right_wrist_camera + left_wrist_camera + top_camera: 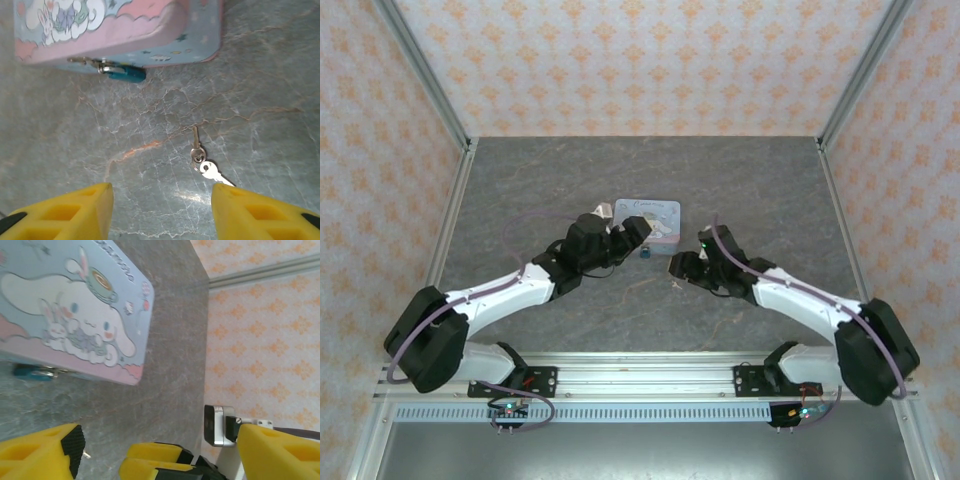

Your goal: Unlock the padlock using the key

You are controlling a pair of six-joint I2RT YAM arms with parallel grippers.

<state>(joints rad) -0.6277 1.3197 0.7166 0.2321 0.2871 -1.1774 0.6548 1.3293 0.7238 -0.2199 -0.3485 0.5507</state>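
Observation:
The padlock (126, 74), small with a dark teal body and a metal shackle, hangs on the latch at the front side of the pale blue cartoon tin (120, 25). It also shows as a small dark speck (646, 254) and beside the tin's edge (32, 372). Two tiny silvery keys (204, 161) joined by a ring lie flat on the grey table, below and right of the padlock. My right gripper (160, 212) hovers open over the table, the keys just inside its right finger (260, 212). My left gripper (160, 457) is open beside the tin, holding nothing.
The tin (650, 217) lies flat mid-table with both grippers (632, 240) (684, 267) close at its near edge. In the left wrist view the right arm's yellow finger (150, 460) and its silver camera (216, 425) sit between my left fingers. Patterned walls enclose the table.

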